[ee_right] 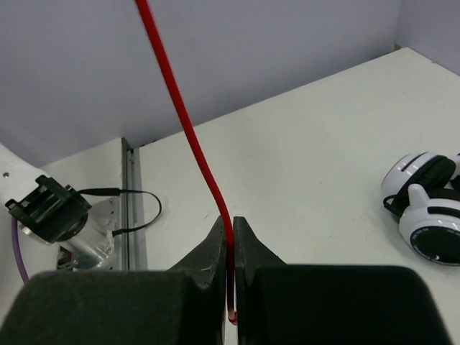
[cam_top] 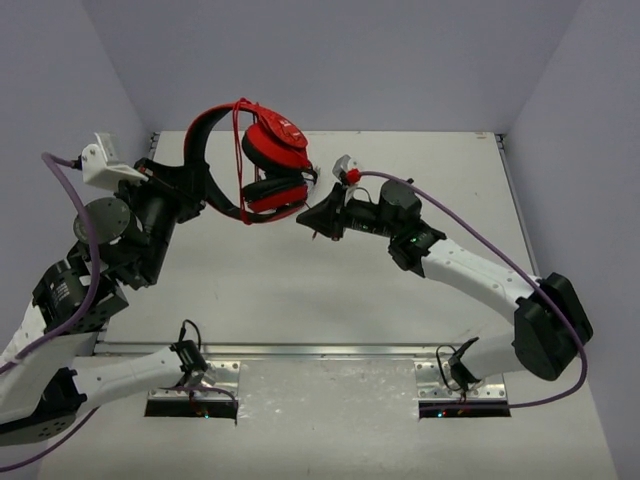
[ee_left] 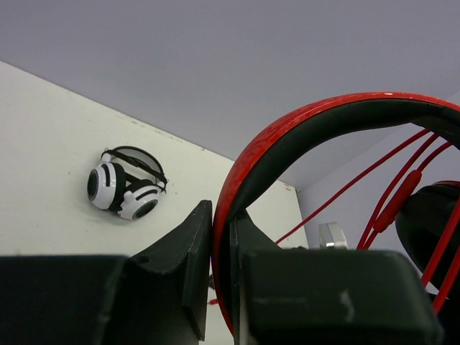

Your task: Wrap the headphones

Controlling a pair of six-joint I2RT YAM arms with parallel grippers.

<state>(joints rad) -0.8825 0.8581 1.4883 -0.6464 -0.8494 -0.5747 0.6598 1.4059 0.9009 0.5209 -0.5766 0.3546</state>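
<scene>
The red headphones (cam_top: 272,150) hang in the air above the table's back left, and their black-lined headband (ee_left: 302,121) is clamped between my left gripper's (ee_left: 221,215) jaws. In the top view the left gripper (cam_top: 188,192) sits at the band's left side. The thin red cable (cam_top: 241,150) runs in several strands across the ear cups, which also shows in the left wrist view (ee_left: 402,180). My right gripper (cam_top: 316,216) is just right of the cups, shut on the cable (ee_right: 188,129) near its end, with the cable rising taut from the jaws (ee_right: 231,226).
White-and-black striped headphones (ee_left: 122,188) lie on the white table by the back wall and also show in the right wrist view (ee_right: 428,208). A metal rail (cam_top: 320,350) runs along the near edge. Grey walls enclose the table.
</scene>
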